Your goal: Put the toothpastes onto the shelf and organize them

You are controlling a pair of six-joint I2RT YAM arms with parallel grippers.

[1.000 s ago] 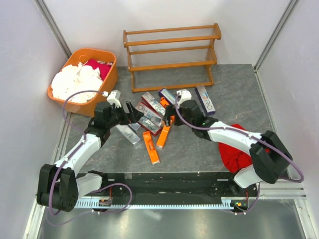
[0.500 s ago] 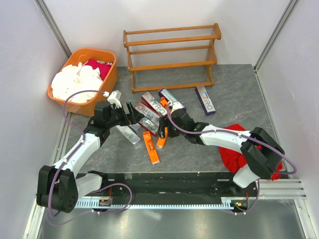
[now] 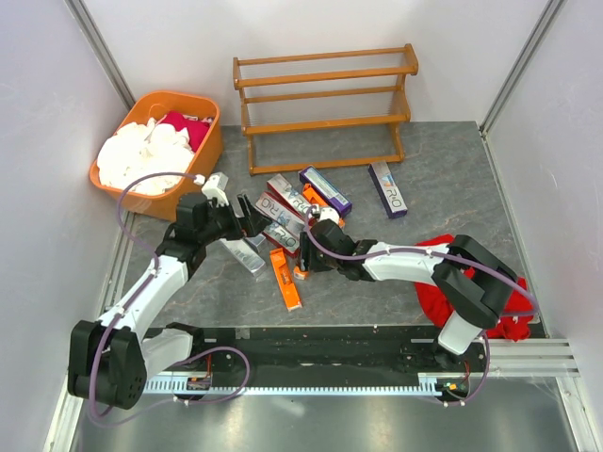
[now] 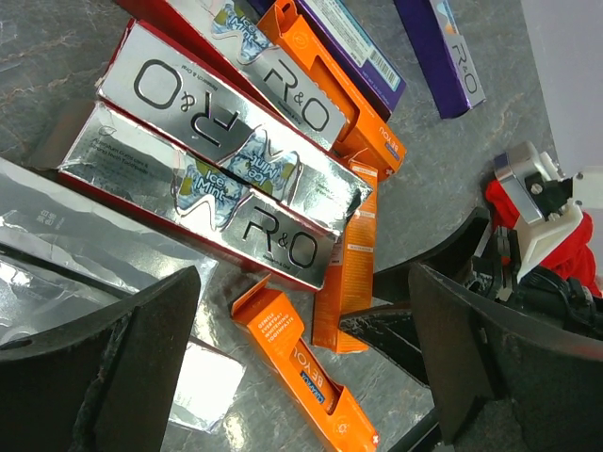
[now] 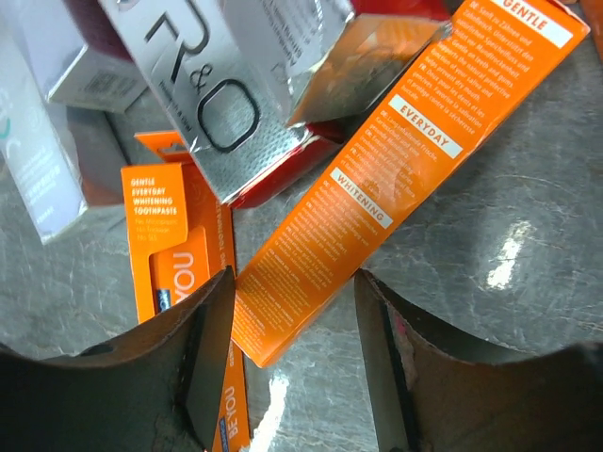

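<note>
Orange carton [image 5: 396, 160] lies between half-closed jaws of right gripper [image 5: 292, 287], grip unclear; left gripper [image 4: 301, 301] wide open

one shelf [image 3: 325, 121], one orange tub [image 3: 174, 95], one red cloth [image 3: 439, 296], two purple cartons [image 3: 325, 191], three orange cartons [image 3: 286, 282].

1. Grey marbled table [image 3: 452, 160], matt, with small glints of light
2. Plain white walls: back wall [image 3: 311, 24] at 12 o'clock, side walls [image 3: 38, 141] at 9 and 3 o'clock
3. Grey metal posts [image 3: 104, 52] in corners at 11 and 1 o'clock
4. Perforated metal rail [image 3: 320, 384] at 6 o'clock
</note>
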